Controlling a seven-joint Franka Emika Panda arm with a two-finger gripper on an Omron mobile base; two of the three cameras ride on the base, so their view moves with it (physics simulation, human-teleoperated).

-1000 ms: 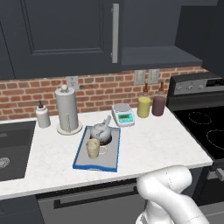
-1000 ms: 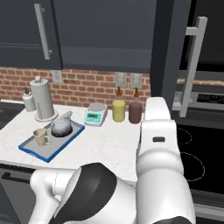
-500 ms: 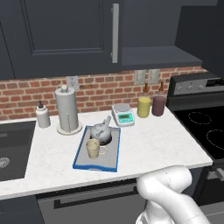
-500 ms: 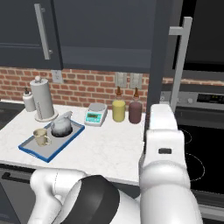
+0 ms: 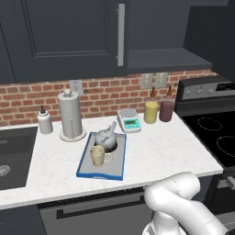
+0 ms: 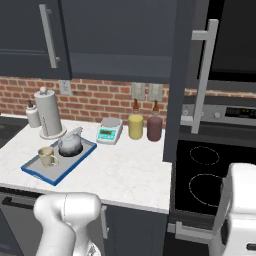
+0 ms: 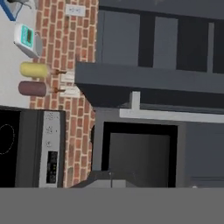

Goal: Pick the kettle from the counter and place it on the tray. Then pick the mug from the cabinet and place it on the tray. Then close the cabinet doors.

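1. Left base view is showing the tray (image 5: pixel 87 167) lying on the counter (image 5: pixel 160 153), carrying both the kettle (image 5: pixel 106 138) at its far end and the mug (image 5: pixel 98 156) just in front of it (handle pointing right).
2. A yellow canister (image 5: pixel 150 112) and a maroon canister (image 5: pixel 166 110) are standing side by side at the brick wall, right of a small white scale (image 5: pixel 129 120); its green display is too small to read.
3. A paper-towel cylinder (image 5: pixel 70 114) is standing left of the tray.
4. Right base view is showing one cabinet door (image 6: pixel 181 75) hanging ajar, edge-on, its bar handle (image 6: pixel 202 75) facing right.
5. The arm (image 6: pixel 240 215) is rising at the near right; its gripper is sitting fully closed, holding nothing that I can make out.
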